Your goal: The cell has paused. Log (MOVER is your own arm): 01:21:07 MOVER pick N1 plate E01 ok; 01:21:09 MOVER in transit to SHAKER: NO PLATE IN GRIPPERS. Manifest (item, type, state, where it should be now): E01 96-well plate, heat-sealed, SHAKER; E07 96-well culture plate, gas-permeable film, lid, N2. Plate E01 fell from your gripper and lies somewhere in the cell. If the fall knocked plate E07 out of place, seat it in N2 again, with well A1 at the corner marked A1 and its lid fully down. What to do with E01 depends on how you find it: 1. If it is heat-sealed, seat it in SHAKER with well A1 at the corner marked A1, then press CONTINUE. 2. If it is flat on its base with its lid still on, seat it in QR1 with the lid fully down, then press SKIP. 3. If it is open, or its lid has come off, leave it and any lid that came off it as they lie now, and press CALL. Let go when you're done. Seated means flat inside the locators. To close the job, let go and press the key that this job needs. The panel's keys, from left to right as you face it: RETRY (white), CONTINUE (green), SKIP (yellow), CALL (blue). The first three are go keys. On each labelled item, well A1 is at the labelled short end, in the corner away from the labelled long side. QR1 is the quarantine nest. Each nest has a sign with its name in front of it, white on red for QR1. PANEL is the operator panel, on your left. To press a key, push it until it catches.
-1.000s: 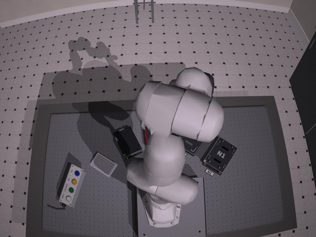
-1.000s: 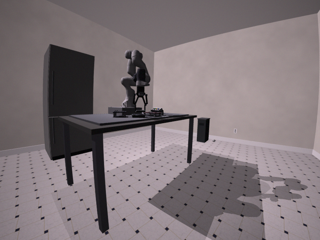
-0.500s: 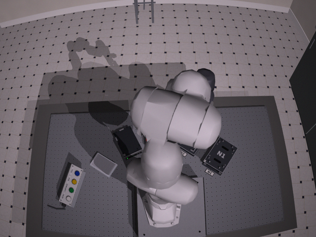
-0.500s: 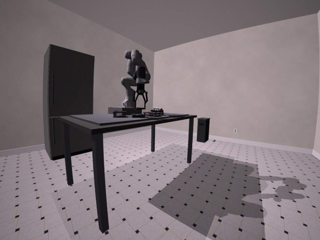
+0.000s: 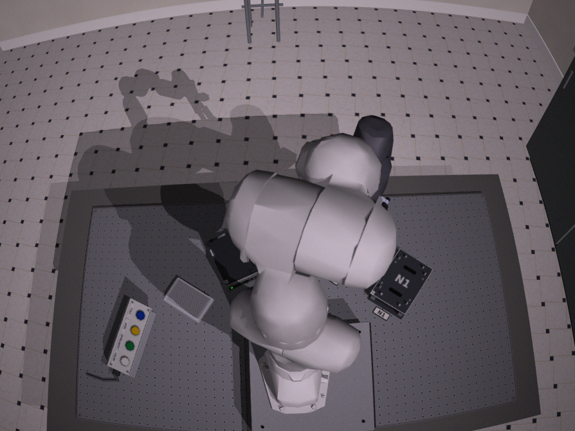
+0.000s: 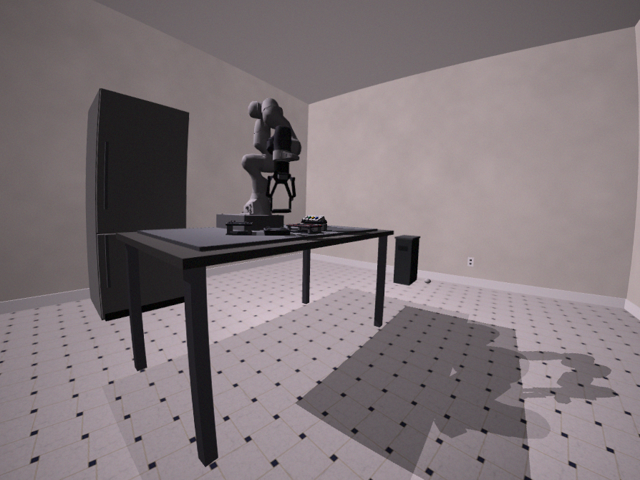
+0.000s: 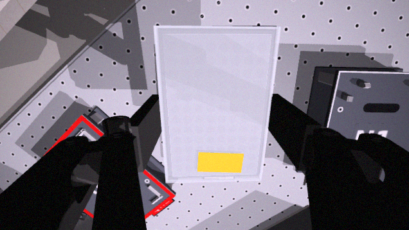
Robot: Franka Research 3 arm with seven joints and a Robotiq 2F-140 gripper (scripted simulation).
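My gripper [image 7: 215, 110] [image 6: 281, 210] is shut on the long sides of a lidded plate [image 7: 215, 83], held level above the table. It has a yellow label near one short end; its item number is not readable. The lid looks down all round. Another plate [image 5: 188, 298], pale with a fine well pattern, lies on the table between panel and shaker; its seal is unclear. The shaker [image 5: 231, 260] is a black box with a green light. The red-edged QR1 nest [image 7: 159, 183] is at lower left in the wrist view. N2 is hidden.
The panel [image 5: 132, 338] stands at the left with blue, yellow, green and white keys. The N1 nest [image 5: 387, 287] [image 7: 350, 115] holds no plate. My arm covers the middle of the table in the top view.
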